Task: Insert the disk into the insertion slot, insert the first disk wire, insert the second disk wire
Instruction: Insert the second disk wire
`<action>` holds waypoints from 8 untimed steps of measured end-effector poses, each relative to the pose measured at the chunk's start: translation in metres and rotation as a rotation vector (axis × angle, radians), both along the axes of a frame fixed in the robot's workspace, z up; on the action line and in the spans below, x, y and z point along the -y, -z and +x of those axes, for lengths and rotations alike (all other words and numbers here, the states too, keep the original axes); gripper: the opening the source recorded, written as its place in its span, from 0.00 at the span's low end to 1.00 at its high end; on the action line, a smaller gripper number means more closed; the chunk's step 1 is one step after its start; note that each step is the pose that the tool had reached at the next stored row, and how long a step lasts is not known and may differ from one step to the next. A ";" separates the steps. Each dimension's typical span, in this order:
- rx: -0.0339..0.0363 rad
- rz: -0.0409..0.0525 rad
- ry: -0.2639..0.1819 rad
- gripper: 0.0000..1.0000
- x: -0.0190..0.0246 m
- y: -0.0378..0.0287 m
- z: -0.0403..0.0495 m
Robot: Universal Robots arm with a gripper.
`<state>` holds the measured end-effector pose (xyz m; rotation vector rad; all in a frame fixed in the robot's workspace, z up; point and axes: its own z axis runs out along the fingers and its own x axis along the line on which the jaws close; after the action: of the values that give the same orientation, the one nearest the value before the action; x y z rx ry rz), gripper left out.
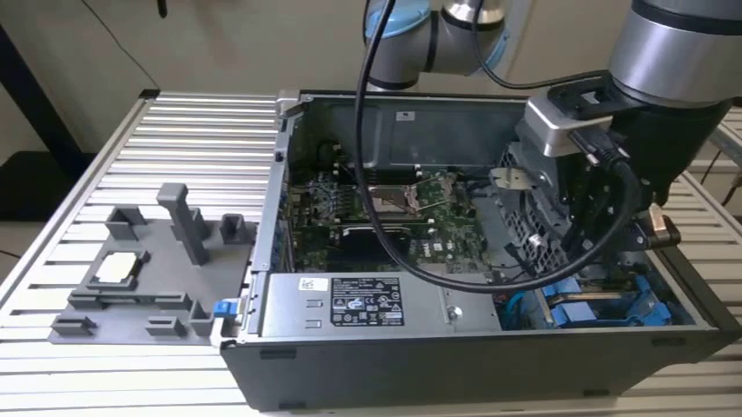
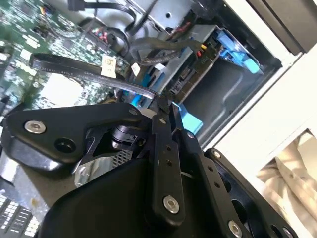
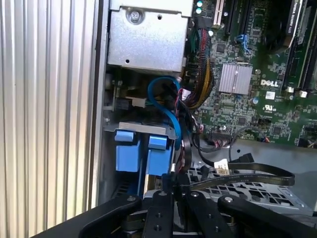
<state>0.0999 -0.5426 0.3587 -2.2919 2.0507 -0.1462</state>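
Reaching down into the open computer case (image 1: 487, 347), the arm (image 1: 666, 52) hangs over the corner where the blue disk frames sit. The gripper (image 2: 166, 106) has its fingers (image 2: 161, 129) closed on the end of a flat black wire (image 2: 74, 67), which curves away over the green board (image 3: 257, 99).

The disk (image 3: 148, 148) already sits in the insertion slot (image 3: 143, 130), just beside the case wall. Its blue frame pokes out next to another blue frame (image 3: 126, 148). A blue wire (image 3: 166, 106) loops above them, next to a bunch of red, yellow and black wires (image 3: 198, 74).

I think the black wire is soft and bendy, so it will flop if it is held far from its tip. The plug at its end is the best spot to hold. The plug looks small and could break if pushed in crooked.

A grey holder (image 1: 151, 261) rests on the ribbed surface (image 1: 174, 130), right beside the case.
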 end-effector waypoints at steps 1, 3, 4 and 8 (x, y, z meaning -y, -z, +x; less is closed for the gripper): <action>0.0000 0.0191 0.000 0.16 0.0002 0.0000 0.0000; -0.0009 0.0357 0.000 0.16 0.0015 0.0000 0.0011; -0.0030 0.0358 0.000 0.16 0.0026 0.0000 0.0017; -0.0142 0.0359 0.001 0.16 0.0062 0.0001 0.0058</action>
<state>0.1057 -0.5488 0.3587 -2.2776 2.0441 -0.0927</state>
